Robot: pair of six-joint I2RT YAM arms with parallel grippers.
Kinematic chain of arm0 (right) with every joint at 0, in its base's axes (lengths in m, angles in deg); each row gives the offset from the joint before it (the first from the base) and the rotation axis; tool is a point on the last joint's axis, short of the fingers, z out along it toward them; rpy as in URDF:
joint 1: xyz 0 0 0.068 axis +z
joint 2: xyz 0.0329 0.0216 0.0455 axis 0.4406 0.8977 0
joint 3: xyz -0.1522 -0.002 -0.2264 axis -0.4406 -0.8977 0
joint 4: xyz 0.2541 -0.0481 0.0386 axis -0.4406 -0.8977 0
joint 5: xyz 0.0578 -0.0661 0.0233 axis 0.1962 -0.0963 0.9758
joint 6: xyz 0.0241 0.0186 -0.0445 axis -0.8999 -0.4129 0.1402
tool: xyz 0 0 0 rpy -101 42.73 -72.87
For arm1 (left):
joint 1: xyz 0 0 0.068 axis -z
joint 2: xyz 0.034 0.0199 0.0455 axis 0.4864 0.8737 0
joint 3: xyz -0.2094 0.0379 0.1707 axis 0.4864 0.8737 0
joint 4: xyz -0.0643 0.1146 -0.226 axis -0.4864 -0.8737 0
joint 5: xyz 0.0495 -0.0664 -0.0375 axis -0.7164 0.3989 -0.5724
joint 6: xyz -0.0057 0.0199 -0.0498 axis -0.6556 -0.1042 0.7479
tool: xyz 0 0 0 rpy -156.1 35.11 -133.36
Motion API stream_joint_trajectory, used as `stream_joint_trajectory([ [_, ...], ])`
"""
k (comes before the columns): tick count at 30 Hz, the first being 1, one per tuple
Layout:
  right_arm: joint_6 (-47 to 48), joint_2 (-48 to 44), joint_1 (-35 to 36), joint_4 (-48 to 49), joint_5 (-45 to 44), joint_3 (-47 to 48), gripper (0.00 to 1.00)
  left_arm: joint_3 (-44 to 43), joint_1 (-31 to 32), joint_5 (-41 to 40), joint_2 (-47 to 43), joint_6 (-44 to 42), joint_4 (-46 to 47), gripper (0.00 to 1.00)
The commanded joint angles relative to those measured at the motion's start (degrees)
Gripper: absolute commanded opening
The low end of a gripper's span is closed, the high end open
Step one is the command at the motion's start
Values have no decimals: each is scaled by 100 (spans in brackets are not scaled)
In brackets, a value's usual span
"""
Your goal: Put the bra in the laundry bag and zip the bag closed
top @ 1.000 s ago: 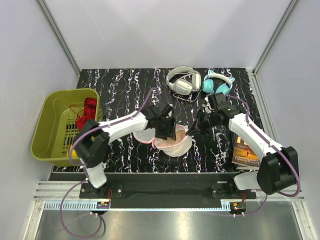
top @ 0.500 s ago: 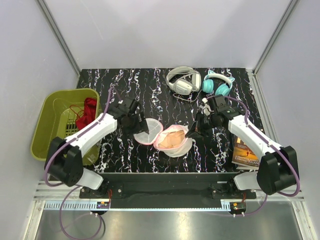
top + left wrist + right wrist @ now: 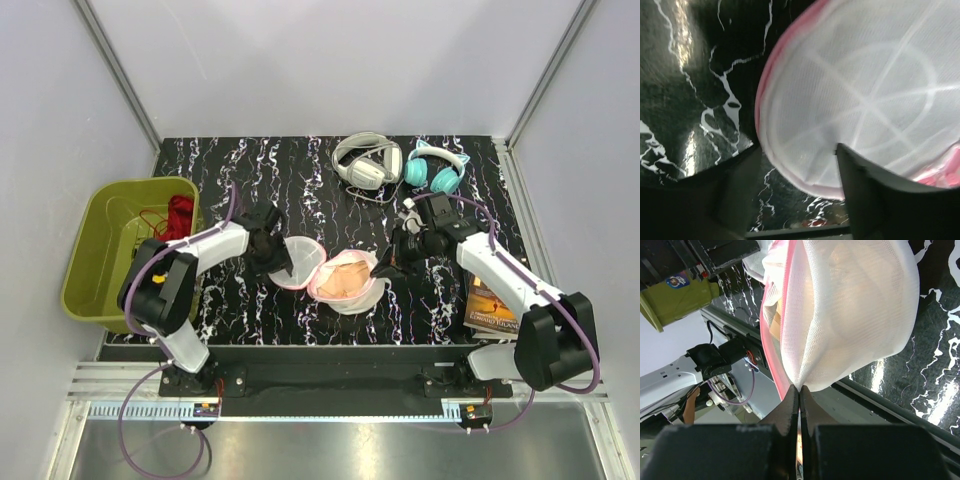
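The right gripper (image 3: 386,266) is pinching the bag (image 3: 352,299) at its mesh rim, jaws pressed together on it, probably anchoring the open shell so it does not slide. The bra (image 3: 346,277) is lying inside that right half, peach showing through the mesh. The left gripper (image 3: 283,262) is hovering with jaws apart astride the edge of the empty left half, apparently lining up to fold it over before zipping.

Counting: one bag in two hinged halves, one bra, two headsets, namely white headphones (image 3: 366,160) and teal headphones (image 3: 435,166), one basket (image 3: 95,270) holding one red garment (image 3: 180,215), and one book (image 3: 490,300).
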Motion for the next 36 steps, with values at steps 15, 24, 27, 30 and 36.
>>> stream_joint_trajectory([
  [15, 308, -176, -28, 20, -107, 140, 0, -1237, 914, -2149, -2500, -843, -742, 0],
  [24, 449, 438, -19, 20, 51, 834, 0, -2036, 2384, -3617, -2669, -316, -1657, 0],
  [27, 449, 816, -28, 20, 183, 1097, 0, -2448, 2762, -4047, -2065, -324, -1911, 0],
  [30, 370, 1098, -28, 20, 280, 1317, 0, -2992, 3281, -5065, -1319, -237, -2508, 0],
  [36, 133, 1380, -36, 64, 341, 1379, 0, -3873, 4054, -6280, -472, -412, -3081, 0],
])
